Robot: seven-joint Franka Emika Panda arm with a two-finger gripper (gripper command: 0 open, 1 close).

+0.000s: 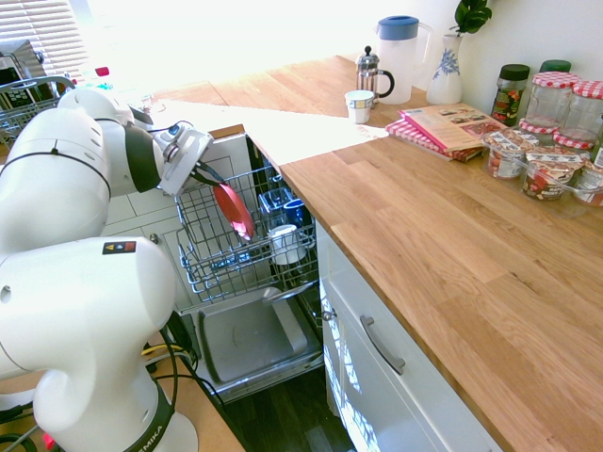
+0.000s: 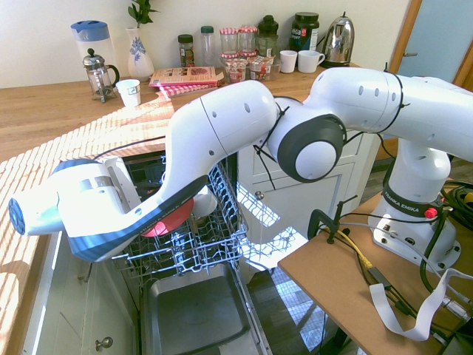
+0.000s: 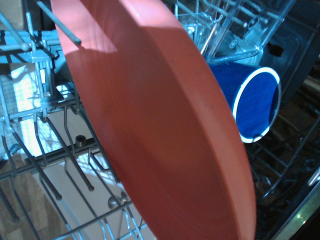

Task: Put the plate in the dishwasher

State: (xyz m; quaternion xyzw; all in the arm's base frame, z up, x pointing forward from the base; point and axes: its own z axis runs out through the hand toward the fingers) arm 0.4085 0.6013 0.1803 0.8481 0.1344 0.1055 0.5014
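Observation:
The coral-red plate (image 1: 234, 211) stands on edge, tilted, among the tines of the dishwasher's pulled-out wire rack (image 1: 200, 252). My gripper (image 1: 214, 180) comes in from the left and is shut on the plate's upper rim. From the other side only the plate's lower part (image 2: 167, 223) shows under my arm, above the rack (image 2: 216, 238). In the wrist view the plate (image 3: 160, 130) fills most of the picture. The dishwasher's door (image 1: 247, 341) lies folded down below the rack.
A blue cup (image 1: 274, 201) and a white cup (image 1: 285, 244) sit in the rack right of the plate. The wooden counter (image 1: 452, 245) overhangs the rack's right side and bears a mug, a French press, a jug, jars and a magazine. White drawers (image 1: 377, 348) flank the door.

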